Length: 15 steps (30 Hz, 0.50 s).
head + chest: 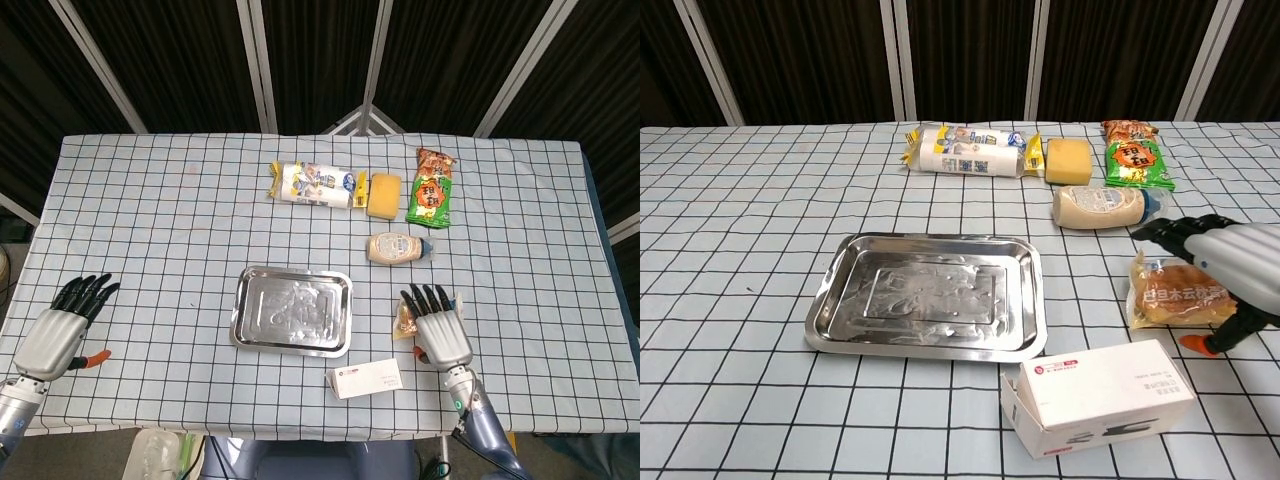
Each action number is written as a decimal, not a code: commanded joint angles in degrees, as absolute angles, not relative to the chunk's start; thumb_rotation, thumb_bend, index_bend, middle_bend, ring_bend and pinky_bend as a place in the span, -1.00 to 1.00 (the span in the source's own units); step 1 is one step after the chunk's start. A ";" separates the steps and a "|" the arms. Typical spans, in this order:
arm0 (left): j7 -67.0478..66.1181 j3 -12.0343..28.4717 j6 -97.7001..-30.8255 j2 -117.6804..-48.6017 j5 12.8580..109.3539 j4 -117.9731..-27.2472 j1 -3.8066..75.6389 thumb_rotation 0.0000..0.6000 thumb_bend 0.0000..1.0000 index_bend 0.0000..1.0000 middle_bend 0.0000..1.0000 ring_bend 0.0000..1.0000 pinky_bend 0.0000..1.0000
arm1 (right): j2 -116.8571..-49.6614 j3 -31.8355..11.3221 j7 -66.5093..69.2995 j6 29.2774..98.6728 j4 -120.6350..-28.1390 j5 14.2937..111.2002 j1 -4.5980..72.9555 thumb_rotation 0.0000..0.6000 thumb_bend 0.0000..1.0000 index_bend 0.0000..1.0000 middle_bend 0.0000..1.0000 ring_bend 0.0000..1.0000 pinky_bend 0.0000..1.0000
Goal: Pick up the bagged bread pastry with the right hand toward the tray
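Steel tray (292, 310) lies on the bench — bread bag (1175, 295) just right of it. Right hand (438, 330) hovers over the bag (fingers (425, 297) apart, nothing held); left hand (62, 331) rests open.
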<state>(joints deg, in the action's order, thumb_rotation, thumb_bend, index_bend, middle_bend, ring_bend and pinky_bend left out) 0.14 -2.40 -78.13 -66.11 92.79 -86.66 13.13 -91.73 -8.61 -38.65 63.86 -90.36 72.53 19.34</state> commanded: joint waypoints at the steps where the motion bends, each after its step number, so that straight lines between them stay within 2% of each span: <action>1: 0.26 -2.38 -78.03 -66.08 92.74 -86.60 13.18 1.00 -0.87 -1.00 -1.00 -1.00 -1.00 | -93.73 -9.53 -40.34 62.44 -88.85 70.16 21.21 1.00 -0.43 -1.00 -1.00 -1.00 -0.92; 4: 0.40 -2.41 -78.22 -66.00 92.87 -86.63 13.13 1.00 -0.87 -1.00 -1.00 -1.00 -1.00 | -94.90 -9.66 -41.24 62.39 -87.78 69.49 22.35 1.00 -0.43 -0.99 -0.98 -1.00 -0.76; 6: 0.53 -2.41 -78.32 -65.94 92.90 -86.62 13.08 1.00 -0.87 -1.00 -1.00 -1.00 -1.00 | -95.26 -9.69 -41.71 62.59 -87.39 69.26 22.92 1.00 -0.43 -0.88 -0.86 -0.96 -0.57; 8: 0.60 -2.40 -78.37 -65.92 92.87 -86.61 13.06 1.00 -0.87 -1.00 -1.00 -1.00 -1.00 | -95.38 -9.66 -42.14 63.09 -87.21 69.19 23.20 1.00 -0.39 -0.66 -0.64 -0.80 -0.31; 12: 0.65 -2.40 -78.36 -65.90 92.91 -86.62 13.07 1.00 -0.87 -1.00 -1.00 -1.00 -1.00 | -95.12 -9.41 -42.39 63.96 -87.80 68.66 23.48 1.00 -0.30 -0.20 -0.18 -0.35 0.15; 13: 0.62 -2.41 -78.30 -65.92 92.89 -86.61 13.09 1.00 -0.87 -1.00 -1.00 -1.00 -1.00 | -95.05 -9.30 -42.35 64.26 -87.91 68.74 23.52 1.00 -0.28 -0.12 -0.10 -0.26 0.23; 15: 0.51 -2.41 -78.23 -65.95 92.87 -86.63 13.12 1.00 -0.87 -1.00 -1.00 -1.00 -1.00 | -94.95 -9.07 -42.27 64.69 -88.07 68.86 23.58 1.00 -0.26 -0.06 -0.05 -0.21 0.29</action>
<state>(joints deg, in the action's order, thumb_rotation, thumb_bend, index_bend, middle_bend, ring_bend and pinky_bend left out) 0.50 -2.41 -78.23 -65.95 92.87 -86.63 13.11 -95.00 -9.13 -42.29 64.62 -88.01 68.82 23.55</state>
